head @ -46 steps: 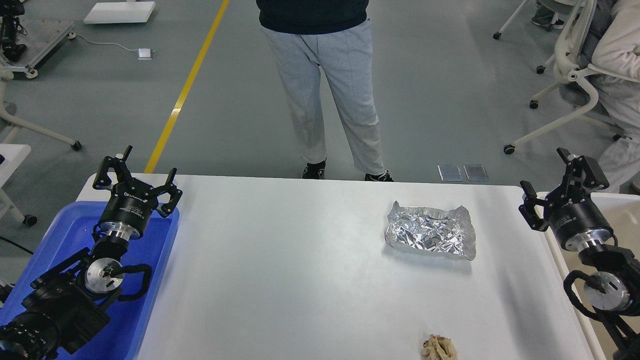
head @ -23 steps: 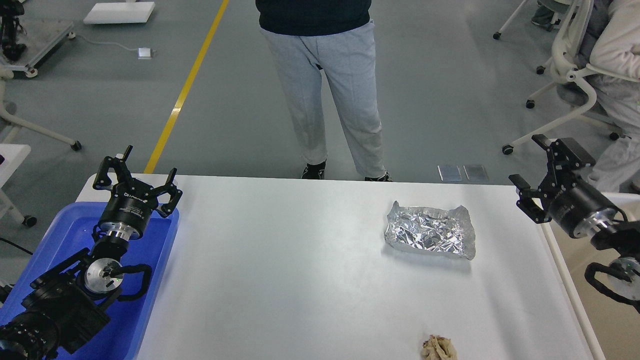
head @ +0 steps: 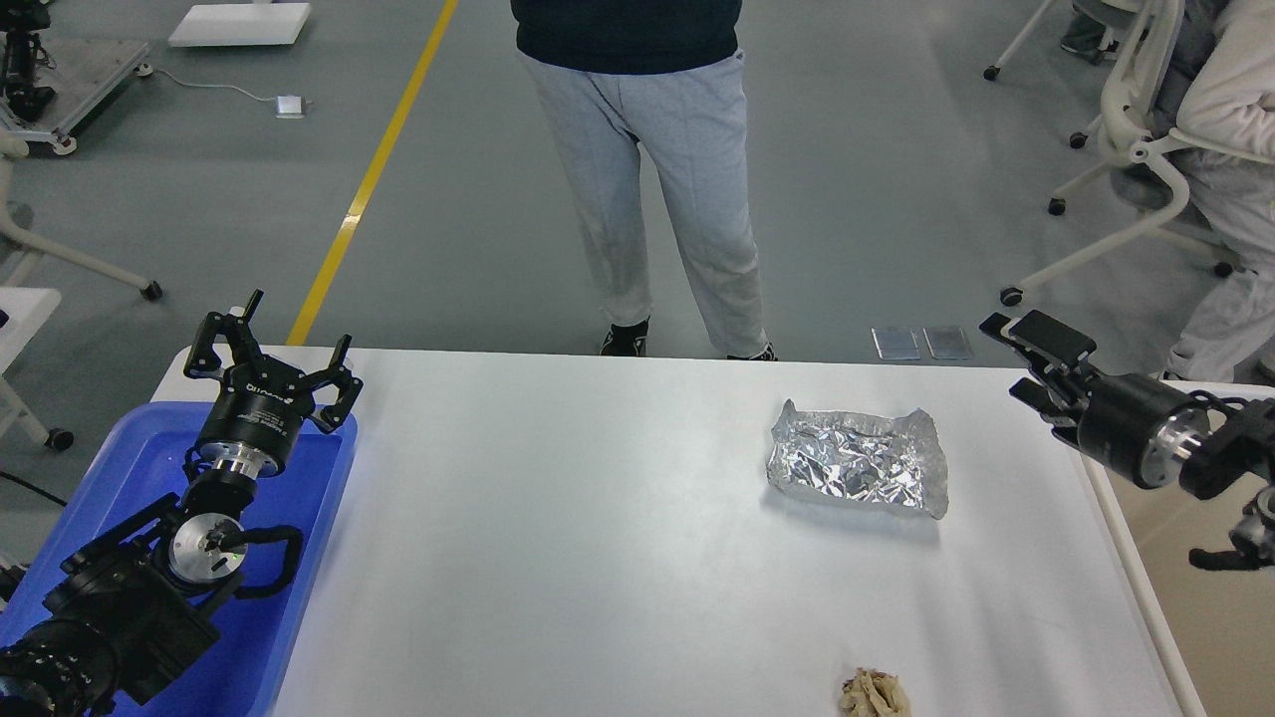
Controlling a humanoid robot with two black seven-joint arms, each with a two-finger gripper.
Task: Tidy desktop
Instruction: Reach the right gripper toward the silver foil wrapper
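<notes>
Jaws on the left gripper (head: 271, 344) are spread wide, holding nothing, above the far end of the blue plastic tray (head: 120, 468). Right gripper (head: 1031, 363) is turned side-on over the far right corner; its fingers look parted and hold nothing. Large smooth white rectangular desktop (head: 598, 548) with rounded corners fills the middle, tray on its left, beige open bin (head: 1195, 597) on its right. Two items on it: one crinkled silver foil sheet (head: 857, 466) right of centre, one small crumpled tan paper wad (head: 875, 694) at the near edge, well apart. One person in grey trousers (head: 652, 169) stands just beyond the far edge.
</notes>
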